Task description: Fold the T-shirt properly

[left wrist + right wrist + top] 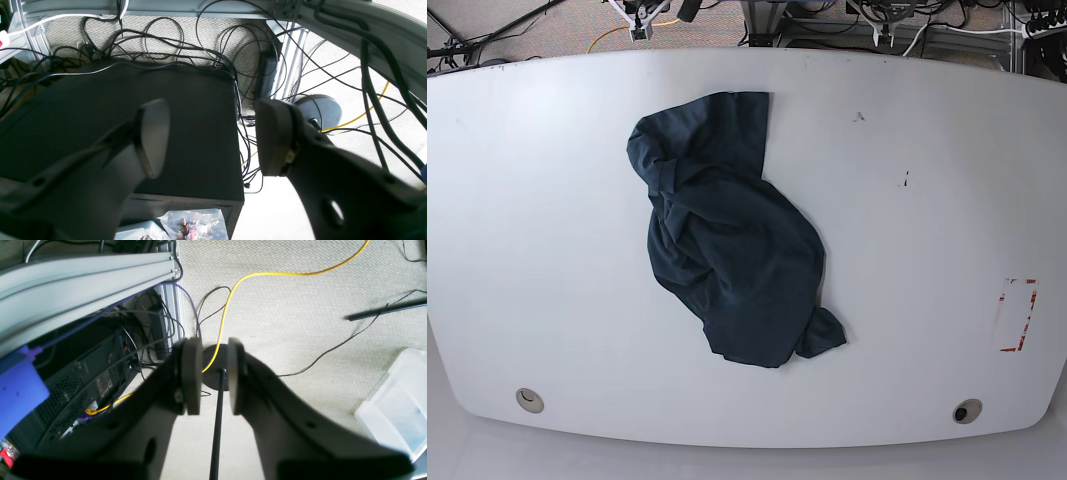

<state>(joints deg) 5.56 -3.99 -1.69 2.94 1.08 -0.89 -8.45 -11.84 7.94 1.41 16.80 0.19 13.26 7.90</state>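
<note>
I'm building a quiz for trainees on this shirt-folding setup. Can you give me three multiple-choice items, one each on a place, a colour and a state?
1. Where does the T-shirt lie on the table?
A. left of centre
B. far right edge
C. on the floor

2. What colour is it?
A. red
B. dark navy
C. white

3. How is the left gripper?
A. shut on cloth
B. open, empty
C. shut, empty

Key: 1 A, the base view shows it left of the middle; 2 B, the cloth is dark blue; 3 B, the pads stand wide apart with nothing between.

Plain navy T-shirt (pixel 732 250), white table (pixel 927 200)
</note>
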